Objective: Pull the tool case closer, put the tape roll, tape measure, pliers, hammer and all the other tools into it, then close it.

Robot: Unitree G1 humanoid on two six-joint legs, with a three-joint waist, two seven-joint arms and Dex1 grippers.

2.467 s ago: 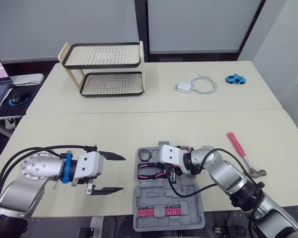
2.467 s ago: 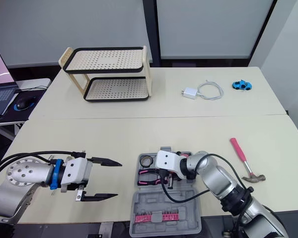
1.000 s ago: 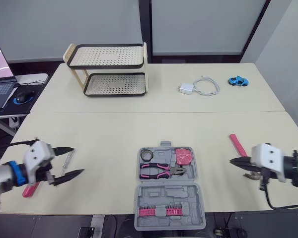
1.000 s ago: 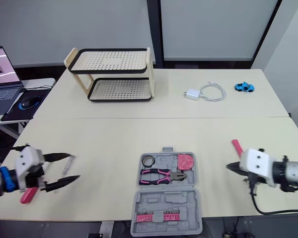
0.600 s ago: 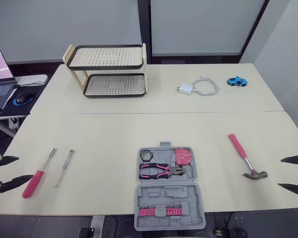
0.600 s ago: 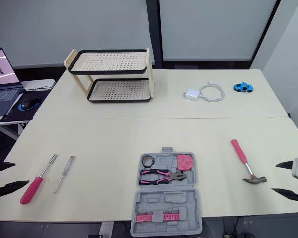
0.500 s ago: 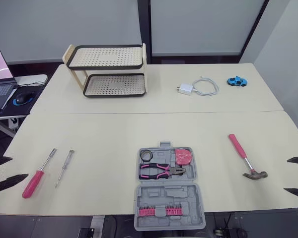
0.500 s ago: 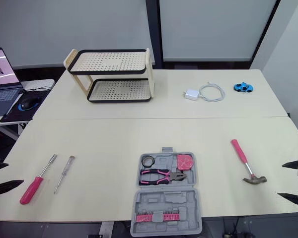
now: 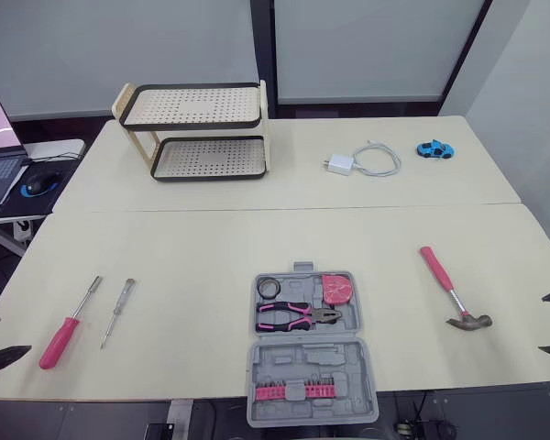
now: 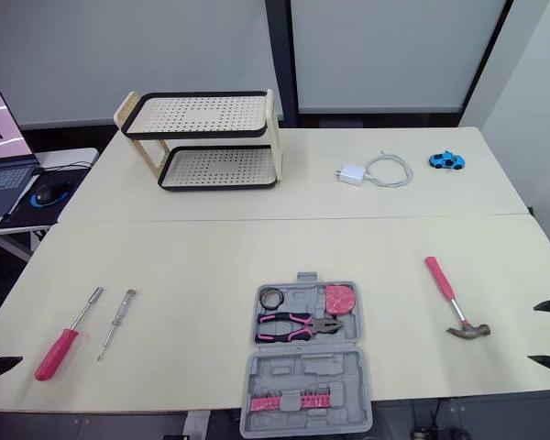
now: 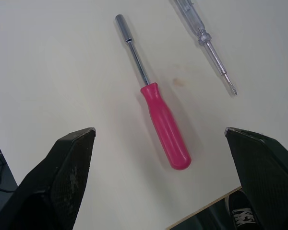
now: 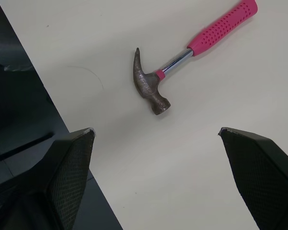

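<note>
Left gripper point(image 9: 7, 335) and right gripper point(image 10: 532, 333) hung spread and empty, with tape roll point(image 9: 269, 288), tape measure point(image 9: 337, 289) and pliers point(image 9: 298, 315) in the open tool case point(image 9: 312, 367), while hammer point(image 9: 449, 289), pink screwdriver point(image 9: 62, 333) and slim screwdriver point(image 9: 117, 312) lay outside it.

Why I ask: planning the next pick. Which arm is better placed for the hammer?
Right. The hammer lies far to the right, and the right gripper hangs just beside it, jaws open. The left gripper is at the far left by the pink screwdriver.

Bright, even light; soft shadows.
</note>
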